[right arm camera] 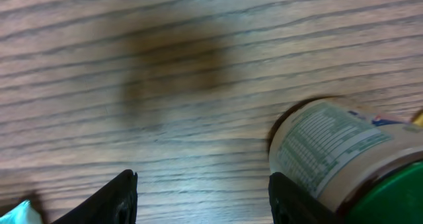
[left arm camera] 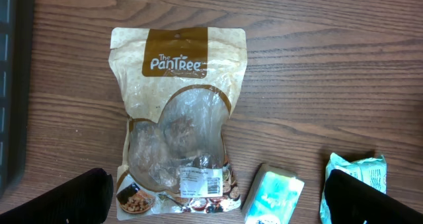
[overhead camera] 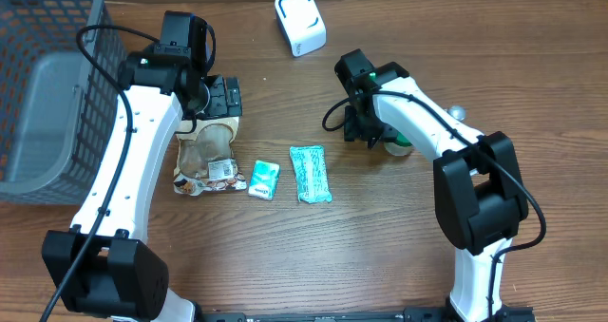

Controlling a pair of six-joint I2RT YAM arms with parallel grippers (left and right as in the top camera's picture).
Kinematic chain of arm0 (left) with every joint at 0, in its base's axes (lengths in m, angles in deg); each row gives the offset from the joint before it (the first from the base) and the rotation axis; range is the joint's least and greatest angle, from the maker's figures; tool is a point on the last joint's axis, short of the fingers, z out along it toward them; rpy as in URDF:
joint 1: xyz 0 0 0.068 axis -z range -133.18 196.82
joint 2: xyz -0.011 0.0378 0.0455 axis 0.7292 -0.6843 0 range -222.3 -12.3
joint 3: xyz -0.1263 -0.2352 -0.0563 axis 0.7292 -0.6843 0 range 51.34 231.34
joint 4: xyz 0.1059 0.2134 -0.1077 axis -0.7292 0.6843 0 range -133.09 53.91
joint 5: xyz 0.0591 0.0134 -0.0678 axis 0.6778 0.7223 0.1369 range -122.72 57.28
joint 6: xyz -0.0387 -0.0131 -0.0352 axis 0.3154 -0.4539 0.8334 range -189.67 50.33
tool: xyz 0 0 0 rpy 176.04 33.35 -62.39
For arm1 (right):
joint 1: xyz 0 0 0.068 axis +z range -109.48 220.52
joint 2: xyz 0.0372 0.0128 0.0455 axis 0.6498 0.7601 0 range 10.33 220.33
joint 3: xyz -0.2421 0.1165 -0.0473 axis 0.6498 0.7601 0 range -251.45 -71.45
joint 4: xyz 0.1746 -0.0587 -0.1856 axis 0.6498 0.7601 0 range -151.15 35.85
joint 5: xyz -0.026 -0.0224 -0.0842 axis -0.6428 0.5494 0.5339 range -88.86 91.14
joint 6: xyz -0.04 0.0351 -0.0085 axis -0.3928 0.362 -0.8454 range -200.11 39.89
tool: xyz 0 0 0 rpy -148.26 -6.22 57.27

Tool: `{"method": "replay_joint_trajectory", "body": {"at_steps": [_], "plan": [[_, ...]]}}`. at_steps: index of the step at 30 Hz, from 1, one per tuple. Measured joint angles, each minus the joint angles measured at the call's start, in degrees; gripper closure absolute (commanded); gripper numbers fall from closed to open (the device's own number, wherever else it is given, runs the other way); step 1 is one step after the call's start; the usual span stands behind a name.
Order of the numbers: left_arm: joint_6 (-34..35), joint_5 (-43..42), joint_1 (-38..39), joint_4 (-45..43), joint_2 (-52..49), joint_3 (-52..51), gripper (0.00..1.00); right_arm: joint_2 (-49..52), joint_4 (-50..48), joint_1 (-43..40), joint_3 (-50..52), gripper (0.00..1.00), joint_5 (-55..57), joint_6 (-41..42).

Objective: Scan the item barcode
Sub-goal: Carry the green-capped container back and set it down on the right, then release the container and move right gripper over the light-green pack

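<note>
My left gripper (left arm camera: 218, 184) hangs wide open above the Pantree pouch (left arm camera: 175, 112), with brown pieces (left arm camera: 180, 128) showing through its window. My right gripper (right arm camera: 201, 181) gapes empty, and the green-lidded jar (right arm camera: 337, 151) lies just outside one finger.

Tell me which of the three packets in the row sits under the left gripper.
The brown-and-clear Pantree pouch, leftmost in the row; the small teal packet and longer teal packet lie beside it.
</note>
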Motion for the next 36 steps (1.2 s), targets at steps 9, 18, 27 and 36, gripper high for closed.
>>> {"method": "replay_joint_trajectory", "body": {"at_steps": [9, 18, 27, 36], "plan": [[0.00, 0.00, 0.00, 0.00, 0.00, 0.00, 0.00, 0.00, 0.35, -0.57, 0.00, 0.44, -8.98, 0.17], [0.02, 0.00, 0.00, 0.00, 0.00, 0.00, 0.00, 0.00, 0.57, 1.40, 0.00, 0.39, -17.09, 0.17], [0.02, 0.00, 0.00, 0.00, 0.00, 0.00, 0.00, 0.00, -0.35, 2.12, 0.00, 0.25, -20.70, 0.11], [0.02, -0.02, 0.00, 0.00, 0.00, 0.00, 0.00, 0.00, 5.29, 3.45, 0.00, 0.49, -24.79, 0.44]]}}
